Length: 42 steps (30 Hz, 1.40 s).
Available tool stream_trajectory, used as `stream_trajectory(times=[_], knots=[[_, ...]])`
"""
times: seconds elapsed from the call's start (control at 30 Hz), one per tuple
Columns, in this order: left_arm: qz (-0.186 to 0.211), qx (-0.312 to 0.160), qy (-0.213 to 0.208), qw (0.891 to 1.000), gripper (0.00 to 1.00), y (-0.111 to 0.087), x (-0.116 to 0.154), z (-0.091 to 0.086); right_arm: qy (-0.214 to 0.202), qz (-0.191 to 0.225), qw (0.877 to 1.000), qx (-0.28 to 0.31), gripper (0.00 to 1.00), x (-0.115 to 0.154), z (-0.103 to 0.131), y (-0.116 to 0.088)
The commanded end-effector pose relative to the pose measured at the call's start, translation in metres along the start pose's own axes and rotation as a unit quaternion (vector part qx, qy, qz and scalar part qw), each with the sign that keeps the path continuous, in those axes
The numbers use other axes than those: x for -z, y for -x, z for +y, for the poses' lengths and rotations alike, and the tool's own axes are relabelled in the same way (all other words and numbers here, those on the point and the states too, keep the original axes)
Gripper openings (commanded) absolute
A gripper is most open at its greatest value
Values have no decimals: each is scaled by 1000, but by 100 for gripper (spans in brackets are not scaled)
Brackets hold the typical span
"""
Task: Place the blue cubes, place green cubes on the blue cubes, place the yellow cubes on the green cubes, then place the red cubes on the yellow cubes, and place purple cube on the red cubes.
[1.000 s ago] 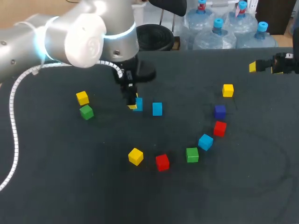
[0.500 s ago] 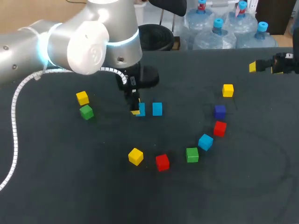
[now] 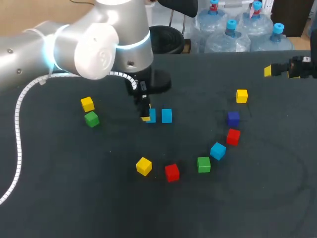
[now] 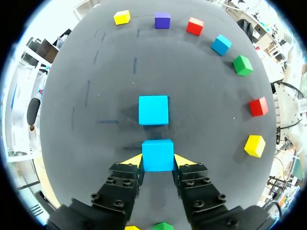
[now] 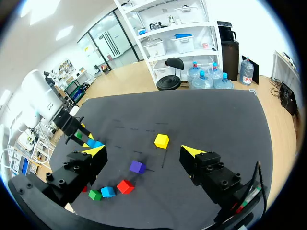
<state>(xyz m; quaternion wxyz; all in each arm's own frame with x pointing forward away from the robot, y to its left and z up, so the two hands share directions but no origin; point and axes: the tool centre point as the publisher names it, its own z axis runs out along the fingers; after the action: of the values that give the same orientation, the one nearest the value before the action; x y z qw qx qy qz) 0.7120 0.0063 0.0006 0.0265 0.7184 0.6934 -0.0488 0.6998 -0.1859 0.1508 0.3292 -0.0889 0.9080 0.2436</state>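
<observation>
The task is at its 1st layer, and nothing is stacked yet. The left gripper point(image 3: 147, 115) sits just left of the frame's centre with its fingers clamped on 2 sides of a blue cube point(image 4: 158, 155), low at the table point(image 3: 277, 198). A second blue cube point(image 3: 166, 115) lies just beside it, a narrow gap between them. The third blue cube point(image 3: 218, 150) waits lower right, in a loose arc with a green cube point(image 3: 203, 164), a red cube point(image 3: 172, 172), a yellow cube point(image 3: 143, 166), another red cube point(image 3: 233, 136) and the purple cube point(image 3: 233, 118). A yellow-and-green pair point(image 3: 89, 111) lies at the left and a lone yellow cube point(image 3: 241, 95) at the upper right. By my reading, the green, yellow, red and purple layers all remain.

The blue pair is well away from every table edge. Bare cloth fills the lower left and lower right. The right gripper point(image 3: 282, 71) hangs near the far edge at the upper right, its fingers apart and holding nothing, well clear of the cubes.
</observation>
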Motion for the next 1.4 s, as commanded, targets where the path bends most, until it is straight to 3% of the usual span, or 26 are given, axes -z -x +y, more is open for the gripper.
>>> stream_trajectory(times=[0.03,1.2,1.4], knots=[[4,-3,-5,1000,0,4,-1,7,-1,0,1000,0,100,0,0,0],[4,1,-19,1000,0,4,-6,5,-1,0,1000,0,100,0,0,0],[4,2,-20,1000,7,4,-7,5,-1,0,1000,0,100,0,0,0]])
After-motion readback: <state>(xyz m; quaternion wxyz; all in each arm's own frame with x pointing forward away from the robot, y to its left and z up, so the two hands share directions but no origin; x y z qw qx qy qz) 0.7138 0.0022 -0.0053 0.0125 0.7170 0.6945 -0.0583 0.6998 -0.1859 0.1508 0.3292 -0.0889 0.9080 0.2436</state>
